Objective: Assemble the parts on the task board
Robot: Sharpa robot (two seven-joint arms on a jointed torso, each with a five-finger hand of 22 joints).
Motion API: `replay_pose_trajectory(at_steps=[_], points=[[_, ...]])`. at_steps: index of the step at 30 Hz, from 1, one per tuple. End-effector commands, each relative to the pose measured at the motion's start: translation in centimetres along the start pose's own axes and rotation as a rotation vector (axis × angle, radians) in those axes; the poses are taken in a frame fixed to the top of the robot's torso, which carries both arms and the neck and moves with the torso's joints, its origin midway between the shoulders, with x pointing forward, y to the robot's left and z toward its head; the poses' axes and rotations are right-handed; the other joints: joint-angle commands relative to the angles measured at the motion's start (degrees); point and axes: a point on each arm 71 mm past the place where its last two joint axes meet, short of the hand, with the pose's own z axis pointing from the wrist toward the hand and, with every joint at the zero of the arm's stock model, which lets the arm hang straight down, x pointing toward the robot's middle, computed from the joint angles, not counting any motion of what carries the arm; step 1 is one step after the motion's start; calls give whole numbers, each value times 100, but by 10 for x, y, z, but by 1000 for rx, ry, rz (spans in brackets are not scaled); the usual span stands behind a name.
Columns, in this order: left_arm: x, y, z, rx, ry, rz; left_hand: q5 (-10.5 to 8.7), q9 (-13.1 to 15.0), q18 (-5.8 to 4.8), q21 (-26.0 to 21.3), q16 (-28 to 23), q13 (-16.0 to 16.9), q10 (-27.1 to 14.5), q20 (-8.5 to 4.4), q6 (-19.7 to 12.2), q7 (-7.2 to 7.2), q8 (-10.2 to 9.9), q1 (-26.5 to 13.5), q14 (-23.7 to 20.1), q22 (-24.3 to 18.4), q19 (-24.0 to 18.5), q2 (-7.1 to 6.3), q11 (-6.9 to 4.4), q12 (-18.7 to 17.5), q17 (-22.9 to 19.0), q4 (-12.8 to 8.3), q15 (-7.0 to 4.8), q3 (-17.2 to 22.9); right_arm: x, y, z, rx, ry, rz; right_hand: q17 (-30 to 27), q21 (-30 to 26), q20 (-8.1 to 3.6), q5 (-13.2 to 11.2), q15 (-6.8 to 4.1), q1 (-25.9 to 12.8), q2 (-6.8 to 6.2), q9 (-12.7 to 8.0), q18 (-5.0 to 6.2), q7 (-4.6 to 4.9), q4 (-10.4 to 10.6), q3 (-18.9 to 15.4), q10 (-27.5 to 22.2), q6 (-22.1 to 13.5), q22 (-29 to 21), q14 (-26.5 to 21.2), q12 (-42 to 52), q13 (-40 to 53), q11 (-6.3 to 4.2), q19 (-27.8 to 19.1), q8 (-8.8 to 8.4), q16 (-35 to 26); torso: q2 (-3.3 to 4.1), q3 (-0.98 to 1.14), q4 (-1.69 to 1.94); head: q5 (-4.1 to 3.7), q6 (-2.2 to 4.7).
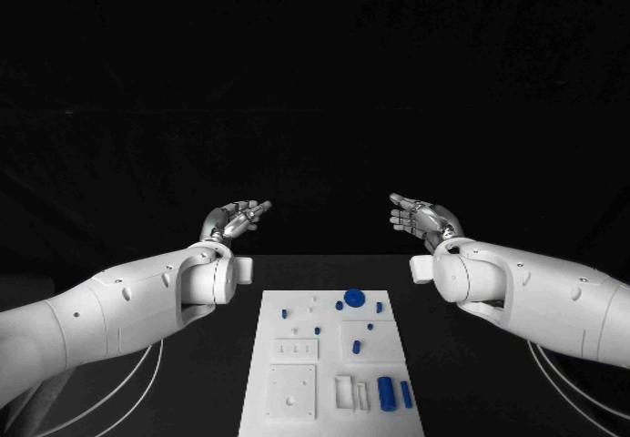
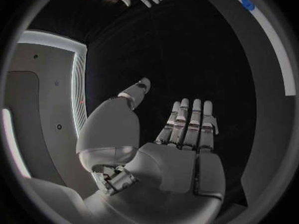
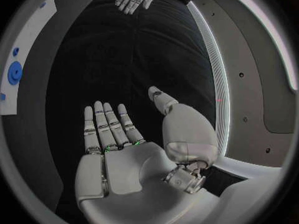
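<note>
- The left hand (image 1: 234,219) is raised above the far end of the table (image 1: 446,382), at about ten o'clock from the task board (image 1: 296,382); its fingers are spread and the palm holds nothing; the left wrist view shows the same hand (image 2: 181,149) with fingers straight and side by side, thumb set apart.
- The right hand (image 1: 422,219) is raised at about two o'clock from the board, facing the left one, well apart from it; fingers apart, nothing held; the right wrist view shows its bare palm (image 3: 118,154), thumb out to the side.
- The task board lies at six o'clock in the head view, between the two arms; neither hand touches it.
- On the board: a round blue part (image 1: 353,297) near its far edge at twelve o'clock; small blue parts (image 1: 317,329) scattered around the middle; an upright-lying blue cylinder (image 1: 386,392) and a thinner blue piece (image 1: 406,394) just beside it at about four o'clock.
</note>
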Motion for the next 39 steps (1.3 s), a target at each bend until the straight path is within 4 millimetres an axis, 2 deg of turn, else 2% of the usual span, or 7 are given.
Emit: replay_pose_trajectory(at_steps=[1,11,12,18,23,29,39], points=[[0,0,13,-80,87,-30,46,90,-45,78,90,21,166,6,119,31,83,216,161,237,132,-13,25,38,100,-5,19,80,3,-1,10,126,195,-4,92,50,28,31,50,231,4,86,135,400,-72,116,269,212,271,194,57,24,51,120,136,133,-1,-1,0,0,0],[-8,-7,27,-93,85,-16,45,118,-28,218,235,34,320,-144,263,143,146,279,418,221,437,162,113,69,155,-85,77,-65,-9,8,24,181,242,-35,196,82,22,99,61,501,-35,124,311,380,-314,257,864,673,262,642,183,55,47,507,367,382,-1,-1,0,0,0],[-12,-3,25,-72,105,47,48,129,-15,247,274,50,405,-175,334,180,178,270,498,219,512,199,144,105,167,-92,95,-89,-16,8,32,26,235,-352,209,74,27,110,63,555,-43,124,341,383,-373,287,976,752,241,734,205,57,49,570,396,423,0,-4,1,68,-50],[-12,-3,23,-61,106,48,55,149,171,478,593,175,1200,-343,811,342,332,390,1224,190,1193,383,232,434,246,-347,41,-193,-16,5,34,-26,221,-492,262,52,72,188,-29,828,-100,109,542,332,-689,535,1615,1265,76,1269,308,56,-109,980,552,622,-2,-10,-5,88,-55],[-12,-4,19,-49,119,42,55,105,427,890,1088,272,1862,-533,1319,361,395,546,2295,229,2066,544,155,620,451,-717,-202,-236,-14,2,35,-68,225,-645,340,125,98,227,-197,1053,-137,131,724,246,-889,816,2189,1734,-20,1753,452,106,-314,1389,700,808,-6,-10,-2,99,-56],[-9,-5,10,-52,161,25,57,78,426,1260,1340,387,2371,-767,1725,259,394,642,2841,231,2516,704,18,692,666,-1099,-465,-206,-7,-1,33,-127,253,-830,564,292,120,214,-494,1182,-176,262,970,66,-1063,1116,2775,2196,-149,2392,579,254,-545,2094,846,1074,16,-10,-14,102,-49],[-3,-10,-12,-51,251,-14,64,59,365,1773,1815,670,2847,-1027,1933,209,292,586,3140,233,2761,770,-153,770,1014,-1348,-702,-198,5,-3,30,-226,292,-1056,1425,1216,-689,213,-1240,1320,-294,377,970,40,-1174,1209,3019,2315,-146,4302,350,336,-698,4442,710,2117,192,14,32,41,-40]])
